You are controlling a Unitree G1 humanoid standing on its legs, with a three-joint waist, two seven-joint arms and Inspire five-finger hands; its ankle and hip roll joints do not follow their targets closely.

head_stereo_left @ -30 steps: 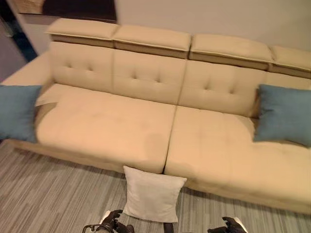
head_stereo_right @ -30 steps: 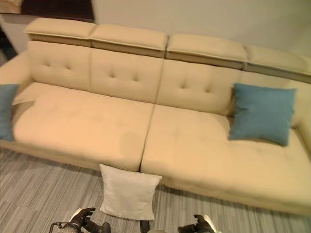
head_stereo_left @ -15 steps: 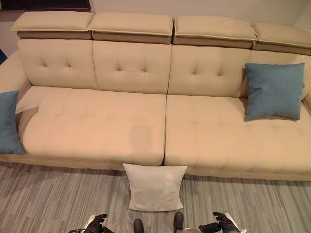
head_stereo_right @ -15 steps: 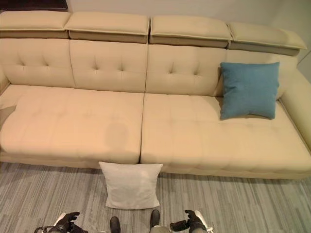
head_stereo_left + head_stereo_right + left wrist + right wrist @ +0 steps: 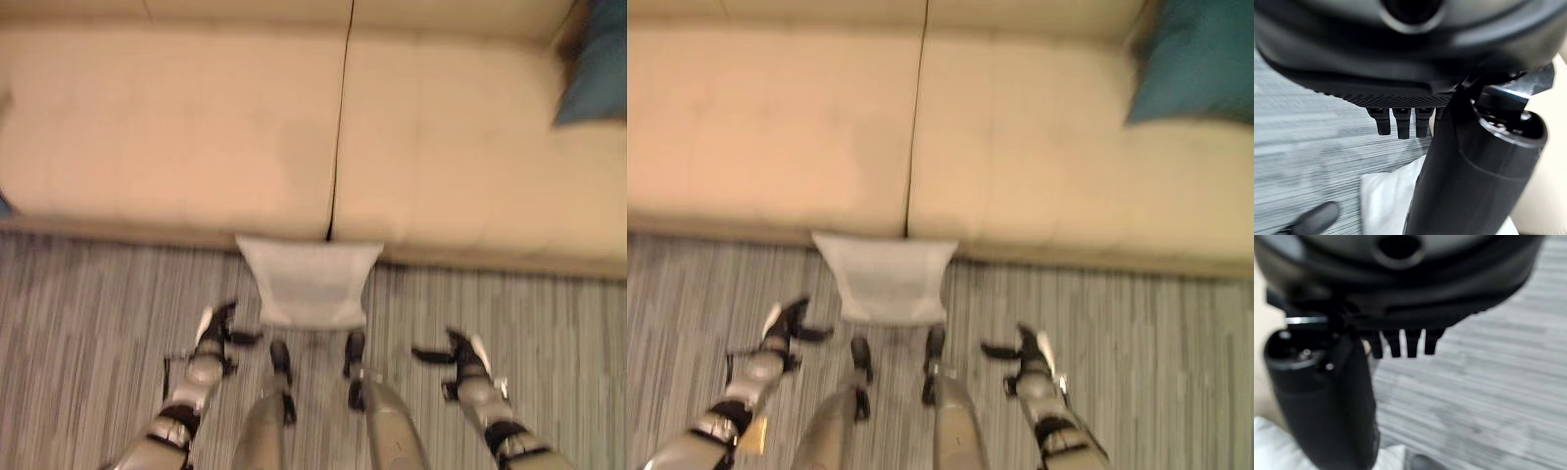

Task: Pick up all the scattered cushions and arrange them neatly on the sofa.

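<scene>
White cushion on the floor between two empty hands

The white cushion (image 5: 311, 282) leans on the sofa (image 5: 196, 127), just ahead of the left hand (image 5: 217, 329) and right hand (image 5: 456, 351). Both hands are spread wide. A blue cushion (image 5: 1195, 61) sits on the sofa, far past the right hand.

Grey striped carpet (image 5: 88, 313)

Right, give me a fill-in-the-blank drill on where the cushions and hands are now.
1. The white cushion leans against the front of the ____.
2. The cushion on the sofa seat, at the robot's right, is ____ in colour.
3. The left hand and right hand are both ____, holding nothing.
4. The floor has a grey ____ pattern.

Missing words: sofa; blue; open; striped
</scene>
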